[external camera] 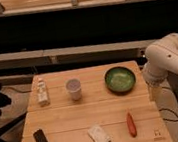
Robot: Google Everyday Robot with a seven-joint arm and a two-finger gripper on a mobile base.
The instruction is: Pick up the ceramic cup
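Flat packet [99, 135], tapered cup [73, 88], tool [155, 93] right.

One wooden table [64, 117] bears six things: one green bowl [120, 78], one ceramic cup [73, 88] left of it, one pale bottle [41, 91] farther left, and, in front of the bowl, one black slab [41, 141], one white packet [99, 136], one orange-red stick [131, 124]. One gripper [154, 91] hangs just right of the bowl.

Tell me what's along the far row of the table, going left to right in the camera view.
small white bottle → ceramic cup → green bowl → gripper, hanging high beside the table's right edge.
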